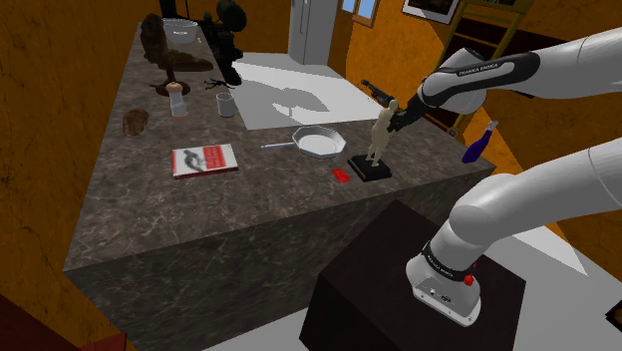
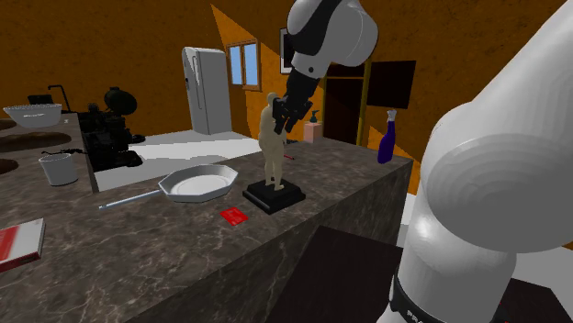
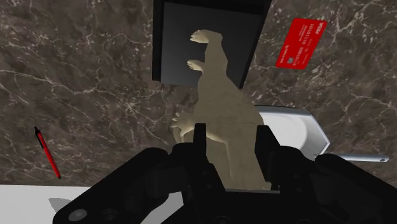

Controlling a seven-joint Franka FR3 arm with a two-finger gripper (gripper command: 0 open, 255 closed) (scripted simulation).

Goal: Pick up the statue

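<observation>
Pale tan statue of a standing human figure, smooth and plain, on a flat black square base. Stands upright right of centre in the shoulder view, base down on the dark veined stone counter, just beside a small red card and near a white frying pan. Clamped at the upper body between the two fingers of the all-black gripper.

the statue stood on the bench, the pan just beside it at the shoulder view's left, a card, perhaps, lying before both.
</observation>
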